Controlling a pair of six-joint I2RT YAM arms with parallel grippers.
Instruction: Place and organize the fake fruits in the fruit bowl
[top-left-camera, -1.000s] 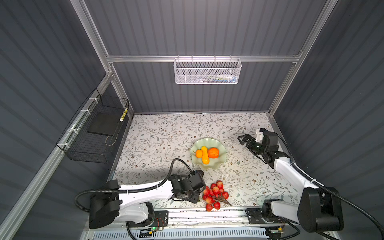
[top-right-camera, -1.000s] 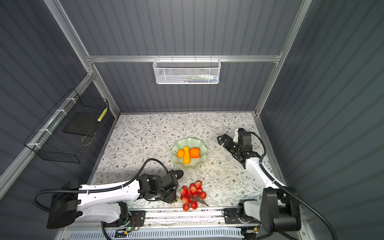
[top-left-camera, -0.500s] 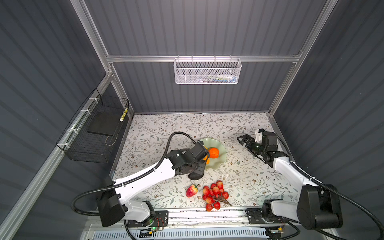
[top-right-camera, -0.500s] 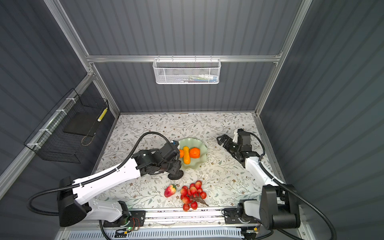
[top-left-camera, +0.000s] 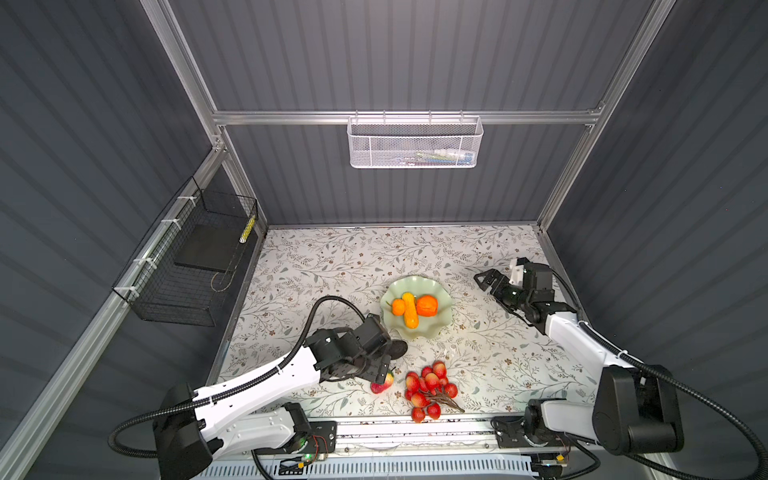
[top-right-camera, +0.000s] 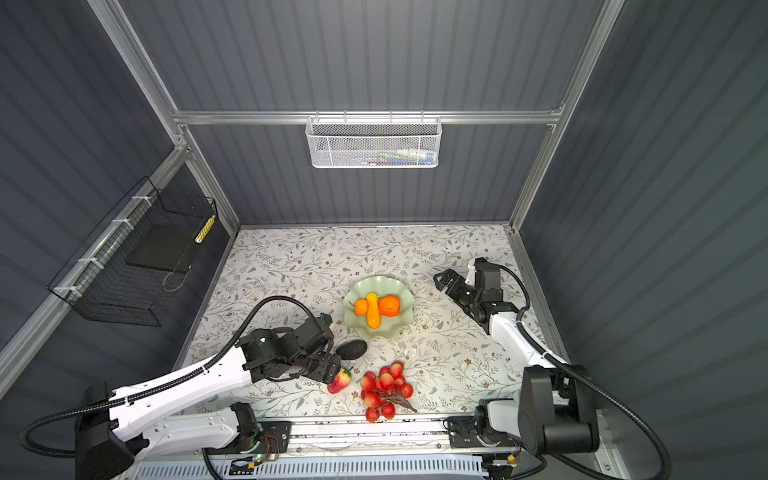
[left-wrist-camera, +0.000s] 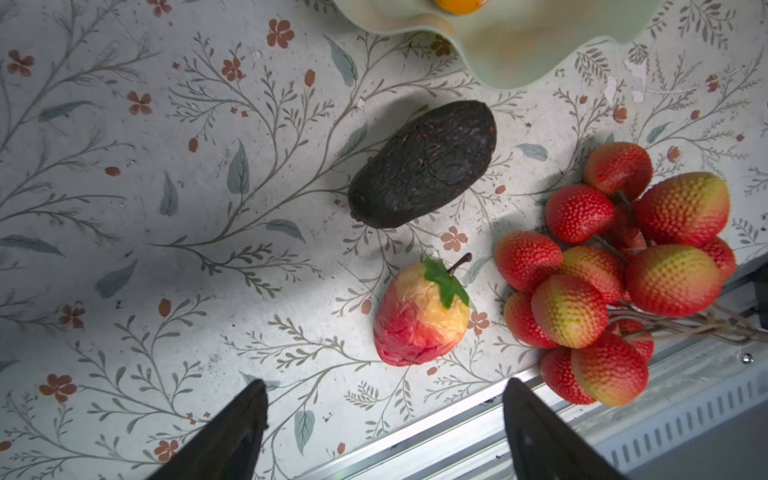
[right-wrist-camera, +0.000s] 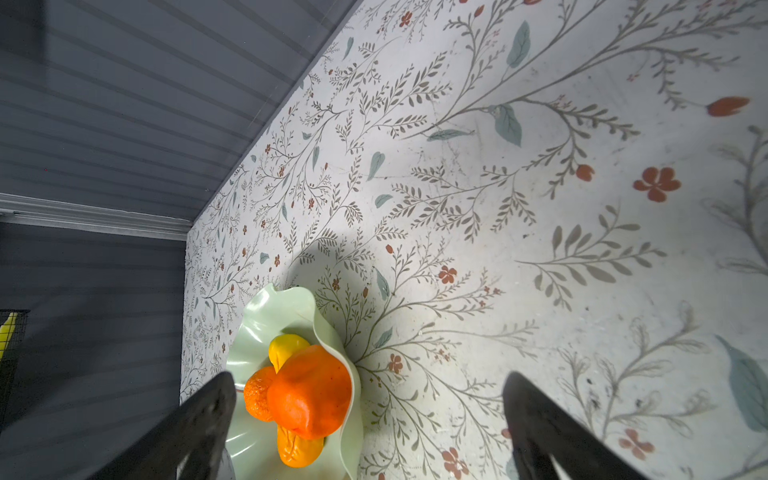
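The pale green fruit bowl (top-left-camera: 441, 325) (top-right-camera: 400, 328) holds two orange round fruits (top-left-camera: 427, 305) (top-left-camera: 398, 306) and a yellow-orange elongated one (top-left-camera: 409, 313). On the table in front of it lie a black oval (top-right-camera: 352, 349) (left-wrist-camera: 424, 164), a red strawberry (top-right-camera: 340, 380) (left-wrist-camera: 419, 316) and a red-berry bunch (top-left-camera: 428, 388) (left-wrist-camera: 615, 274). My left gripper (left-wrist-camera: 385, 384) (top-left-camera: 380, 372) hovers open just over the strawberry, holding nothing. Right of the bowl, my right gripper (top-left-camera: 482, 279) (right-wrist-camera: 370, 378) stands open and empty, pointing at the bowl.
A white mesh basket (top-left-camera: 415, 143) hangs on the back wall and a black wire basket (top-left-camera: 195, 266) on the left wall. The aluminium front rail (left-wrist-camera: 457, 419) runs close in front of the strawberry and the berry bunch.
My left gripper has opened wide. Its arm swung back toward the bowl and returned forward. The strawberry, hidden a second ago, now lies free on the table. The right arm is still.
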